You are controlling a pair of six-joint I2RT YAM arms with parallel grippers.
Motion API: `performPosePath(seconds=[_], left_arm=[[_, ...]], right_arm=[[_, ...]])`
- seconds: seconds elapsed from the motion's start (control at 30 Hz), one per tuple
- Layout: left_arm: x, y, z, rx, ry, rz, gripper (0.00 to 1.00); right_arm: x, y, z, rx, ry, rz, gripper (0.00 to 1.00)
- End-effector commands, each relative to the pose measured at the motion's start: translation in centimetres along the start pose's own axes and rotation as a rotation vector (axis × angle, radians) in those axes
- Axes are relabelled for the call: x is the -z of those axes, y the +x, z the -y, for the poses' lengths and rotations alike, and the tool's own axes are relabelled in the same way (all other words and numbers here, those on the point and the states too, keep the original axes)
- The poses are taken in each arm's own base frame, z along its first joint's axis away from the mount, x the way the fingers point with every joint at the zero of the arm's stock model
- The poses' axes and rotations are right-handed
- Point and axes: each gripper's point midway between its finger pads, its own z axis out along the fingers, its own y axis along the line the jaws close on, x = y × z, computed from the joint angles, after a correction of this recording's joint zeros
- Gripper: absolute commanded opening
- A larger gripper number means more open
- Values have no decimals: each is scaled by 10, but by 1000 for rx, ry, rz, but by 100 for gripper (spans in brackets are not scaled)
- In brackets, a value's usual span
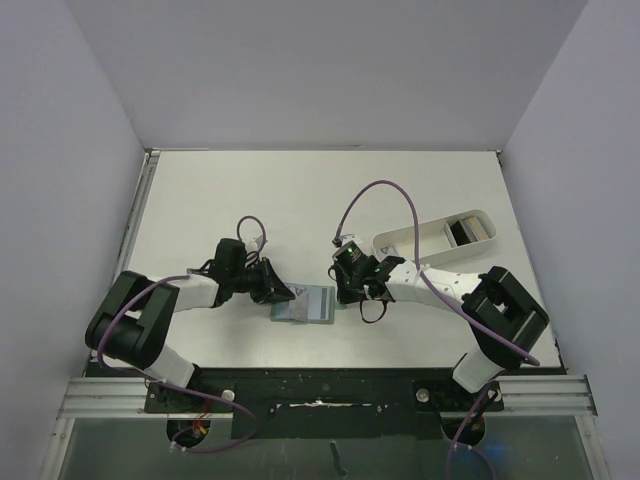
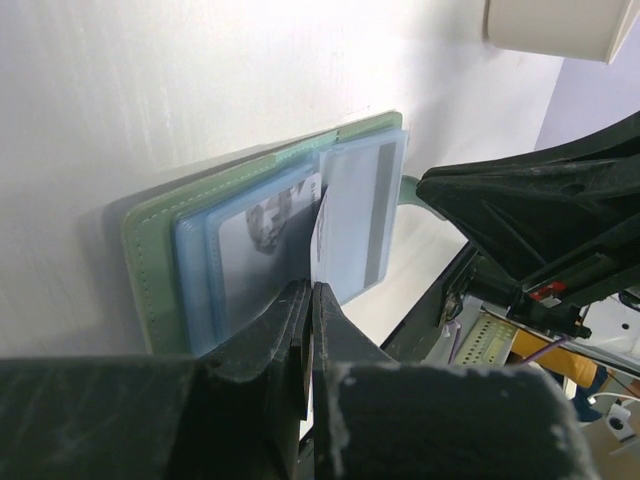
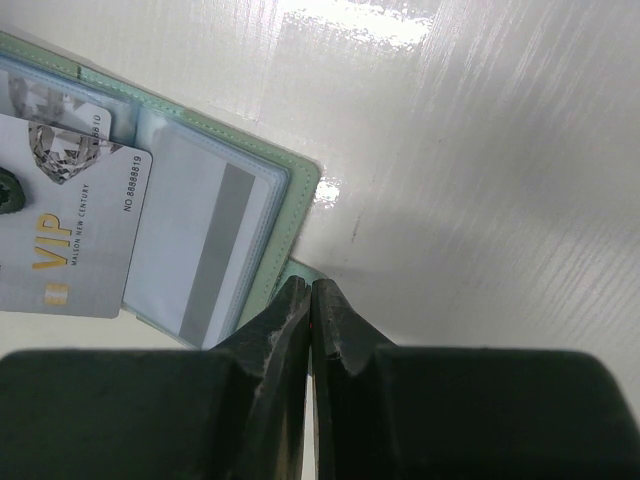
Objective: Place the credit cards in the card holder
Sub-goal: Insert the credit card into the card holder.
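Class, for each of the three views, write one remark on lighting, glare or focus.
Top external: even light, only faint shadows by the arms, card holder small. Left wrist: the shut left gripper fills the foreground, dark and soft-edged. Right wrist: bright glare patch on the table near the top; the VIP card has print that reads sharply.

Near the middle of the table: card holder, lying open and flat. Flanked at 9 o'clock by the left gripper and at 3 o'clock by the right gripper, the right one at an edge, the left one's fingertips over the pages. Carries several credit cards across its inner pages. At 2 o'clock, well apart: tray, with more credit cards in its far end.
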Motion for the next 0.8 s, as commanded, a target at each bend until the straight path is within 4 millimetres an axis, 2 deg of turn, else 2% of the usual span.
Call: performPosePath(seconds=[0.0, 0.5, 0.63, 0.77], left_arm=[[-3, -15, 21, -42, 82, 38, 0], [-11, -17, 12, -13, 54, 33, 0], [-13, -19, 2, 7, -9, 36, 0], [-10, -17, 2, 26, -27, 27, 0]], right_arm=[[5, -12, -8, 2, -28, 54, 4], [6, -12, -7, 7, -27, 56, 4], [7, -14, -8, 6, -28, 58, 4], [7, -13, -7, 7, -25, 58, 4]])
